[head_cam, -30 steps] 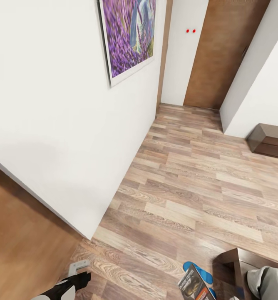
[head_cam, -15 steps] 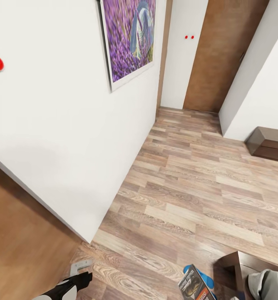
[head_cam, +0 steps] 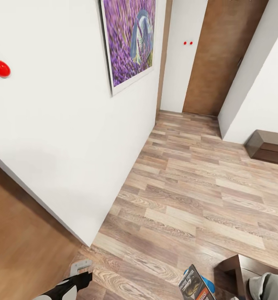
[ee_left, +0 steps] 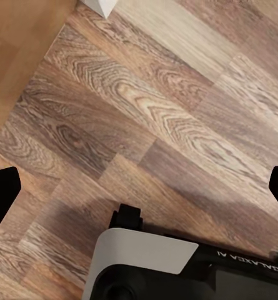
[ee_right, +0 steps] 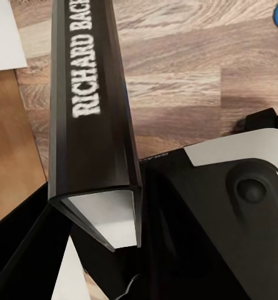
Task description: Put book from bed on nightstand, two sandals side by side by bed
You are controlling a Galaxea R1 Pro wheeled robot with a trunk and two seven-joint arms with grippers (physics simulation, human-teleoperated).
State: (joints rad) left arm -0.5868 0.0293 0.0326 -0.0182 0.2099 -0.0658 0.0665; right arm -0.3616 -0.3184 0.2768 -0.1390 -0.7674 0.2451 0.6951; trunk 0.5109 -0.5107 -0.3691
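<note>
Head view: wide bare floor ahead; right pincer grasps book; left pincer released.

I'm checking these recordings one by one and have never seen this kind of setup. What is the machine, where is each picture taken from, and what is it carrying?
This is a simulated wheeled robot with two arms, each ending in a pincer. The big picture comes from a camera on its head, looking down at a wood floor, a white wall with a purple picture and a brown door. The other two come from cameras near each pincer. The left pincer is open and holds nothing. The right wrist camera shows a dark book seemingly clamped in the right pincer; the same book sits at the head view's bottom edge, with a blue sandal on the floor behind it.
</note>
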